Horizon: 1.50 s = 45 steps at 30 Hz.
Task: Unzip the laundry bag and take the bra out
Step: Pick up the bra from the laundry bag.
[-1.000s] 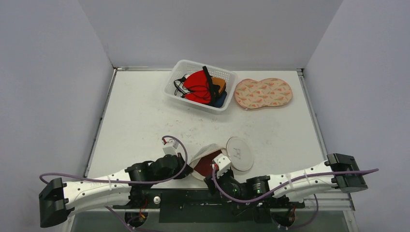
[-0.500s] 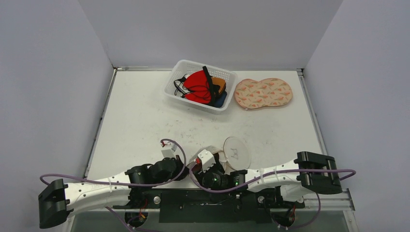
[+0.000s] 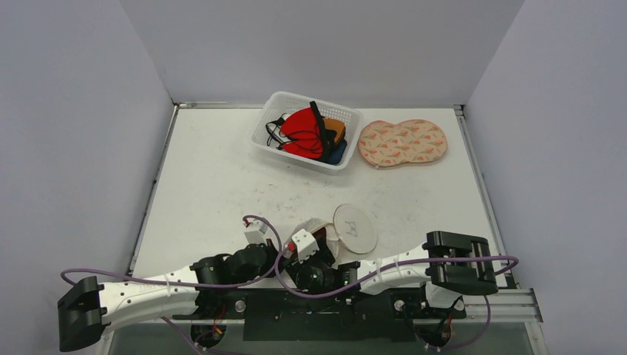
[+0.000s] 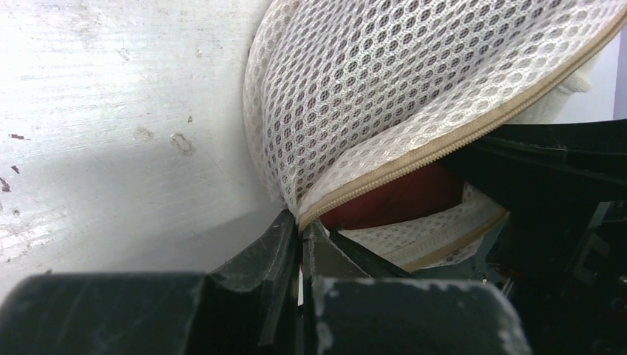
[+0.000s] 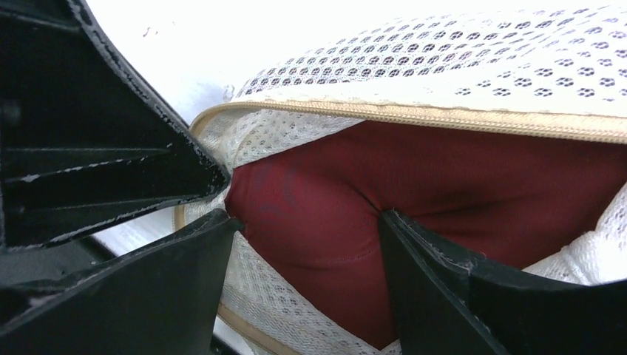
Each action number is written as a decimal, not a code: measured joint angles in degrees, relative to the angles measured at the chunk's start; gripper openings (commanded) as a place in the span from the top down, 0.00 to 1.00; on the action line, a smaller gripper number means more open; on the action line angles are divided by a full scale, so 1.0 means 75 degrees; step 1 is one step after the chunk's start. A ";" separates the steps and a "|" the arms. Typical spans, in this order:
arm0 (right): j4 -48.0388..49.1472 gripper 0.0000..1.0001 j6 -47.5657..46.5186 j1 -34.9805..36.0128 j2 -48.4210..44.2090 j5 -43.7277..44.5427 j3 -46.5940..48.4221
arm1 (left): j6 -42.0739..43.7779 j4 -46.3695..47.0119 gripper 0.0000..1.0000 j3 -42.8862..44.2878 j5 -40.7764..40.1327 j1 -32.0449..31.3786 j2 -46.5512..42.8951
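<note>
At the near edge of the table, just left of centre, the left gripper is pinched tight on the edge of the laundry bag, right where the two runs of the beige zipper meet. Its fingers are pressed together with only the mesh seam between them. From that corner the white honeycomb mesh rises towards 1 o'clock in the left wrist view, and the bag's mouth gapes along the zipper line.

Coming in from 3 o'clock in the overhead view, the right gripper has its fingertips at that mouth. Its jaws stand wide and straddle a bulge of the dark red bra. The fabric sits between the two black fingers, and I cannot tell whether they press it. The bra lies inside the unzipped bag, under the upper mesh flap and over the lower one.

Just beside the bag at 2 o'clock lies a round white panel with a small dark mark. Well apart at 12 o'clock, near the far edge, a white basket holds a red garment with black straps. A flat patterned pouch lies just beside the basket at 3 o'clock.
</note>
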 measured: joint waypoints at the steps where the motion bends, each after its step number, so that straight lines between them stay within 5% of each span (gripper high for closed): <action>1: -0.0003 0.32 0.0012 0.0006 0.0114 0.0125 0.0076 | 0.0000 0.0026 1.00 -0.0023 -0.0020 0.0000 -0.0026; 8: -0.0050 0.70 0.0309 0.0044 0.0484 0.0886 0.0236 | -0.0009 0.0125 1.00 -0.0085 -0.0052 0.0003 -0.0224; 15: -0.0152 0.76 0.0775 0.0047 0.0332 0.1139 0.0149 | -0.0064 0.0233 1.00 -0.0201 -0.0050 0.0000 -0.0329; 26: -0.0274 0.74 0.1058 0.0041 -0.1172 0.0886 -0.0799 | -0.0239 0.0274 1.00 -0.0291 -0.0058 0.0000 -0.0248; 34: 0.0233 0.36 0.0679 0.0012 -0.1649 0.0262 -0.1166 | -0.0242 0.0382 1.00 -0.0291 -0.0073 0.0000 0.0099; 45: 0.0216 0.31 0.0189 0.0536 -0.0799 0.0711 -0.0283 | -0.0233 0.0618 1.00 -0.0291 -0.0070 0.0000 0.0353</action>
